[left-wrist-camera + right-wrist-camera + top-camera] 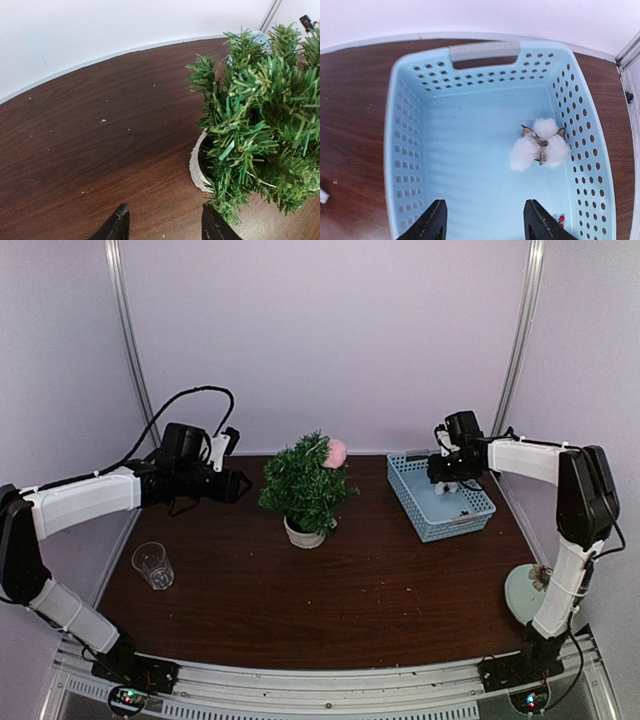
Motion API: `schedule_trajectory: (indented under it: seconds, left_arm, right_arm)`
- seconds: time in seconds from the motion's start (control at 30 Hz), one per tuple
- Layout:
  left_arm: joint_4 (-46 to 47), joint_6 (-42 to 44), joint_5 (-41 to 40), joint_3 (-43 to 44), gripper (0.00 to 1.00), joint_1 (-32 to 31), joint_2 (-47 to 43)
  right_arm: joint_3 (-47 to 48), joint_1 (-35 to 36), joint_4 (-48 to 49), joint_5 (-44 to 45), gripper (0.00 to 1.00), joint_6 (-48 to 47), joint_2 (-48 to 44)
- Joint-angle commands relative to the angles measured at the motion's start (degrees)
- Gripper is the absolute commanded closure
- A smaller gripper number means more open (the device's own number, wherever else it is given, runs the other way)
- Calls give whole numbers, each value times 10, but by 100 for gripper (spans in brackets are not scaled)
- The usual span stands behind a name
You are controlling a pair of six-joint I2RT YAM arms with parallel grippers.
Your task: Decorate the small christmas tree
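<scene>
Left claw (165, 223): fingers parted about halfway, nothing between them, only bare brown table (100, 150) below. It hangs well above the table, pointing toward the middle.

Small christmas tree (260, 125): just ahead and to the right of the left claw, upright in its white pot (196, 165). The lowest sprigs come down close beside the claw's right finger; cannot tell if they touch. From the top camera, a pink ball (336, 452) sits on the tree's crown, on the side away from the left claw.

Right claw (485, 220): fingers likewise apart and empty, hovering over the light-blue basket (400, 150), above its near end. A white cotton tuft (540, 145) lies on the basket floor, ahead and a little right of this claw, near the perforated right wall. The tree stands well off to this claw's left, the basket's wall between them.

Clear glass (153, 565): on the table behind and below the left claw, toward the arm's base.
</scene>
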Motion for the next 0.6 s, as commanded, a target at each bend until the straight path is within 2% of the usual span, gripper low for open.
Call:
schedule_trajectory:
  seconds: [0.0, 0.43, 0.57]
  left_arm:
    - [24, -5, -6, -10, 52, 3, -19]
    - [29, -1, -8, -11, 52, 3, -11]
    - [28, -1, -8, -9, 52, 3, -9]
  right_arm:
    - [36, -22, -31, 85, 46, -41, 71]
    - [183, -44, -63, 116, 47, -94, 200]
    - [235, -46, -110, 118, 53, -98, 238]
